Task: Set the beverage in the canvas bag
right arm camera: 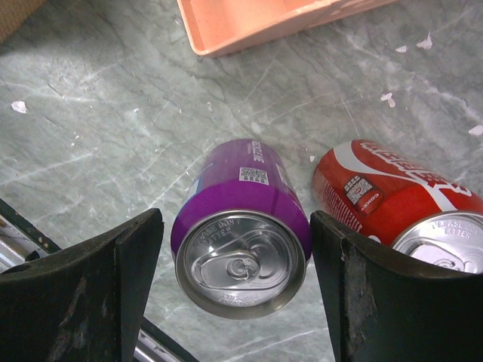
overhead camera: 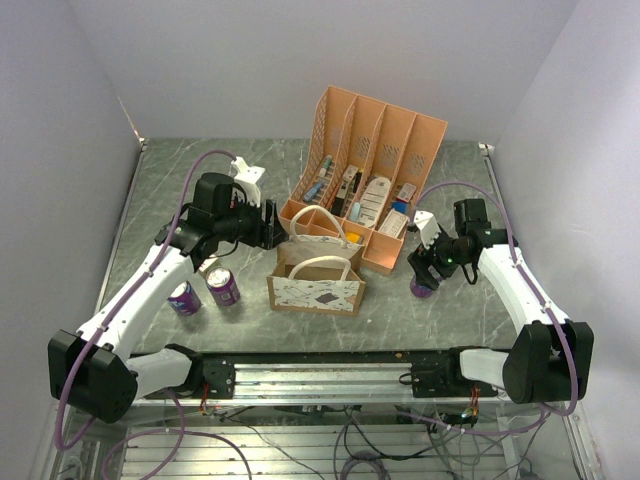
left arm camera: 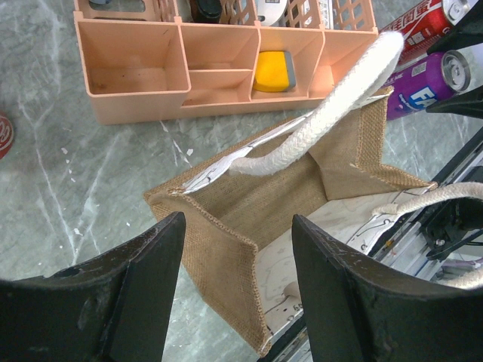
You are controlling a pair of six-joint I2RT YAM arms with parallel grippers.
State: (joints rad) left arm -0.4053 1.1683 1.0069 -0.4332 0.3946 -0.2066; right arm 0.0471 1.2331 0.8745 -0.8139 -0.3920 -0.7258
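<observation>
Top view: the bag point(overhead camera: 315, 283) stands mid-table, just in front of the rack point(overhead camera: 365, 180). The left gripper point(overhead camera: 277, 228) is at its rear-left edge. The right gripper point(overhead camera: 426, 276) is well to the bag's right.

Left wrist: fingers spread above the bag's open mouth.

Right wrist: fingers spread either side of the purple can point(right arm camera: 241, 226), not clearly pinching it. A red can point(right arm camera: 392, 200) crowds the right side, and there is bare table ahead.

Bright, even overhead light, with soft, short shadows on the table point(overhead camera: 180, 200). Wrist views sharp mid-frame — right pincer point(right arm camera: 235, 217) softens toward 6 o'clock.
</observation>
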